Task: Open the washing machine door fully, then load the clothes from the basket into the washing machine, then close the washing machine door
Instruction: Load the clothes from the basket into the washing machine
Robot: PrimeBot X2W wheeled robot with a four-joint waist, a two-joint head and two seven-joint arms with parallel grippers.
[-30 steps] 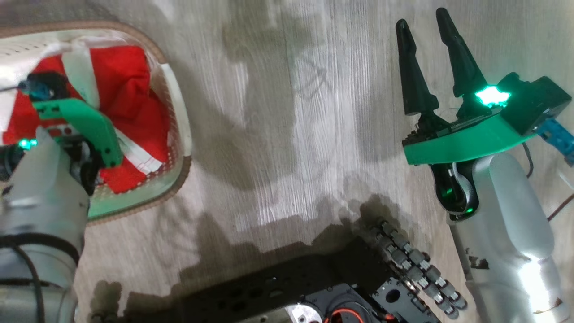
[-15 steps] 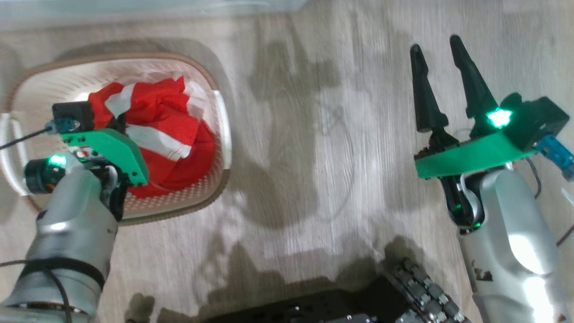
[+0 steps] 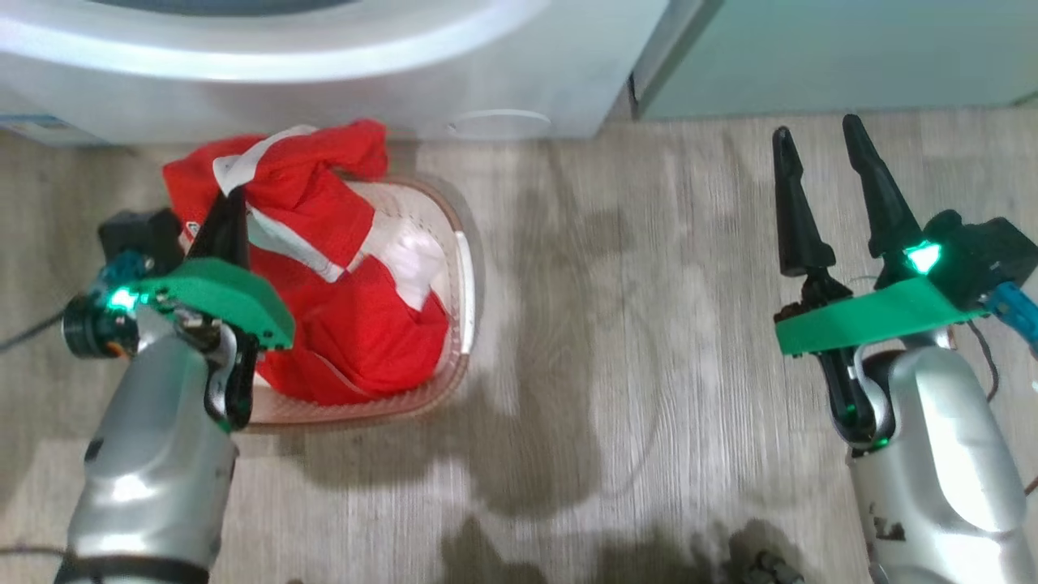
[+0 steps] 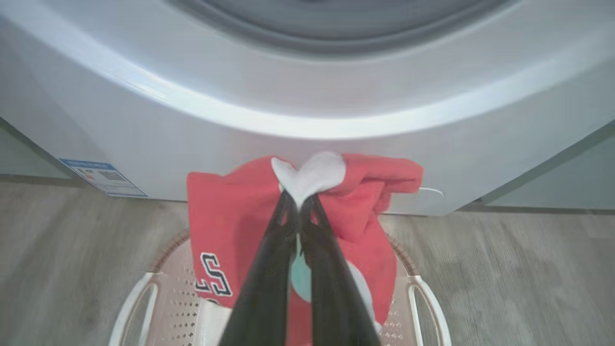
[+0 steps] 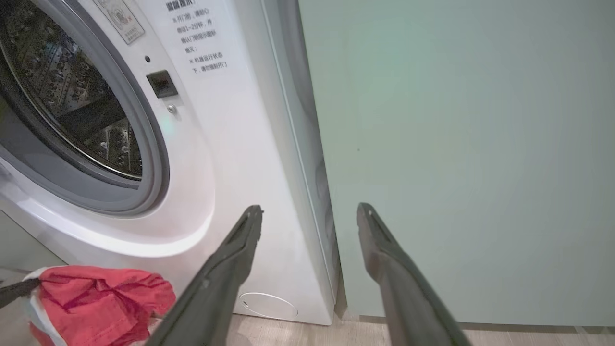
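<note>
The left gripper [image 4: 299, 204] is pressed together on a white fold at the top of the clothes [image 3: 340, 324]. The red bundle hangs from the fingertips, its long axis running down into the basket [image 3: 464, 268]. The washing machine [image 3: 324, 49] stands directly beyond the basket. Its uncovered drum opening [image 5: 72, 96] lies ahead of and above the pinch point, so the left arm is the nearer. Legible: a dark-outlined "S" [image 4: 214, 281] on the garment. The blue sticker [image 4: 103, 177] and printed notice [image 5: 199, 36] are too small to read. The right gripper [image 3: 817, 134] is spread, holding nothing, well apart to the right.
</note>
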